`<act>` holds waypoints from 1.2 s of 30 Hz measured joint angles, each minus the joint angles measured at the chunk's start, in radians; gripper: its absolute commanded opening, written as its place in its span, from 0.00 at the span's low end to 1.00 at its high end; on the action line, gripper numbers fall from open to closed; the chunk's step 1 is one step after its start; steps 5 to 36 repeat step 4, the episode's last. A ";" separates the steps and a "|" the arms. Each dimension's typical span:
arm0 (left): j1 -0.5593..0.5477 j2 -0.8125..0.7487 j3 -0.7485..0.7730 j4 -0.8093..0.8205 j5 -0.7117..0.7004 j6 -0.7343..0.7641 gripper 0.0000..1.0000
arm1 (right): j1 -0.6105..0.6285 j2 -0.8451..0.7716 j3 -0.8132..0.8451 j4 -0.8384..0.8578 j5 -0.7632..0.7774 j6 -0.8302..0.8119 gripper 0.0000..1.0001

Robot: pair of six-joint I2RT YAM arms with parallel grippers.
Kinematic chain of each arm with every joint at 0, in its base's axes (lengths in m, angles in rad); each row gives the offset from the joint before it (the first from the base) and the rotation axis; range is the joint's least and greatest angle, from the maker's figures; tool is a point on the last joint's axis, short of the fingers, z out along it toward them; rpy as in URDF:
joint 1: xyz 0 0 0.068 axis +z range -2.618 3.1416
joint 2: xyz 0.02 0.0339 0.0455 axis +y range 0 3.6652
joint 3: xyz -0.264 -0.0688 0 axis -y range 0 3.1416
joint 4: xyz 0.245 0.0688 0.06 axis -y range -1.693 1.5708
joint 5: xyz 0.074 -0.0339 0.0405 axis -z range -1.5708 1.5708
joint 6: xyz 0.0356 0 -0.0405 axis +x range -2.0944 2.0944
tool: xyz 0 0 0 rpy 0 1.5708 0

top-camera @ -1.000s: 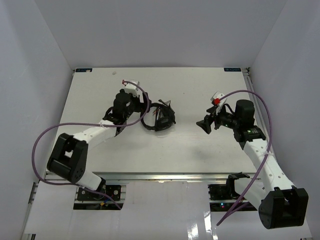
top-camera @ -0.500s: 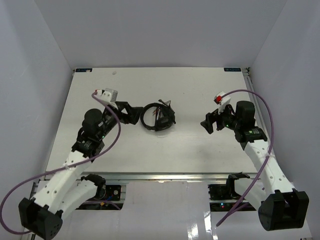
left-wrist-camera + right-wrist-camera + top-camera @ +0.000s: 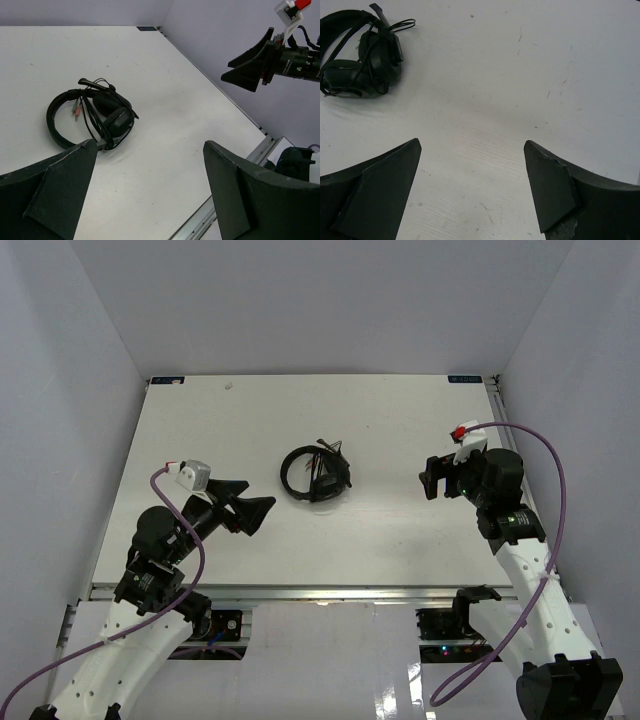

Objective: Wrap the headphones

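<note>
Headphones [image 3: 315, 475], a black over-ear headset with padded round earcups and an arched headband, lie on the flat white table [image 3: 400, 410] in the overhead view. They sit a little left of its middle, with their thin black cord [image 3: 322, 450] bundled against the earcups. The left gripper [image 3: 255, 512], two black wedge-shaped fingers on a white arm, hangs over the table's front-left part. It is well apart from the headphones, jaws spread wide and holding nothing. The right gripper [image 3: 427, 483], of the same build, sits to the right of the headphones, also well apart, jaws parted and empty. A thick purple cable [image 3: 548, 455] loops over the right arm.

From the left wrist, the left gripper's fingers [image 3: 65, 185] frame the bottom of the view, wide apart with bare table between them. The headphones lie beyond one finger, clear of it, flat on the table with the earcups folded together. A slim boom microphone [image 3: 92, 83] juts from their far side, and small pink-tipped plugs [image 3: 76, 111] rest inside the headband's arc. The right gripper shows at upper right, above the table, jaws apart.

From the right wrist, that gripper's own fingers stand spread over scuffed white table, gripping nothing. The headphones occupy the top-left corner, well apart from both fingers, cord looped over the earcups.
</note>
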 measured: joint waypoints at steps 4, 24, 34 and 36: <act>0.000 -0.001 -0.027 -0.031 0.004 -0.009 0.98 | 0.000 -0.025 0.000 -0.002 0.018 0.008 0.90; 0.000 -0.001 -0.027 -0.031 0.004 -0.009 0.98 | 0.000 -0.025 0.000 -0.002 0.018 0.008 0.90; 0.000 -0.001 -0.027 -0.031 0.004 -0.009 0.98 | 0.000 -0.025 0.000 -0.002 0.018 0.008 0.90; 0.000 -0.001 -0.027 -0.031 0.004 -0.009 0.98 | 0.000 -0.025 0.000 -0.002 0.018 0.008 0.90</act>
